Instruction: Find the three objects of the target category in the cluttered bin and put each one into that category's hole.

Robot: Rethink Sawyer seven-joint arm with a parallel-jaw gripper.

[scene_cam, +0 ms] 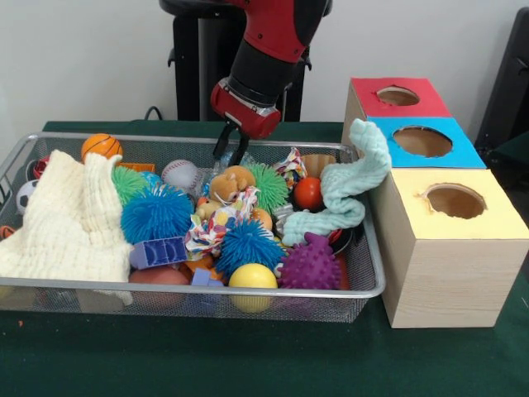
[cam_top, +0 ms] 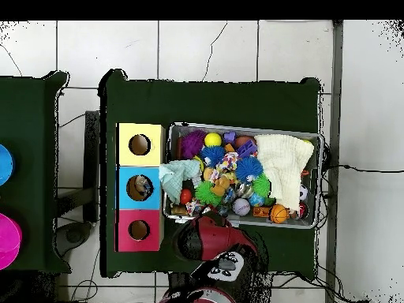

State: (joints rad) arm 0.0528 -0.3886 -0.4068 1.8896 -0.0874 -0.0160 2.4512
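Observation:
A wire bin [scene_cam: 374, 285] [cam_top: 319, 181] holds a jumble of toys. Among them are an orange basketball [scene_cam: 102, 145], a white baseball [scene_cam: 181, 174], a red ball [scene_cam: 308, 193], a yellow ball [scene_cam: 253, 277], blue spiky balls [scene_cam: 156, 212], a purple spiky ball [scene_cam: 311, 265] and a small teddy bear [scene_cam: 230, 184]. My gripper [scene_cam: 231, 149] hangs over the bin's back edge, just above the bear, open and holding nothing. In the overhead view the arm [cam_top: 207, 237] hides it. Beside the bin stands a wooden box with a red hole [scene_cam: 397, 95], a blue hole [scene_cam: 422, 141] and a yellow hole [scene_cam: 455, 200].
A cream cloth [scene_cam: 74, 219] covers the bin's left part. A mint cloth [scene_cam: 351, 186] drapes over the right rim toward the box. A blue block [scene_cam: 159, 252] and a patterned fabric piece [scene_cam: 216, 225] lie mid-bin. Something dark shows inside the blue hole [cam_top: 140, 188] from overhead.

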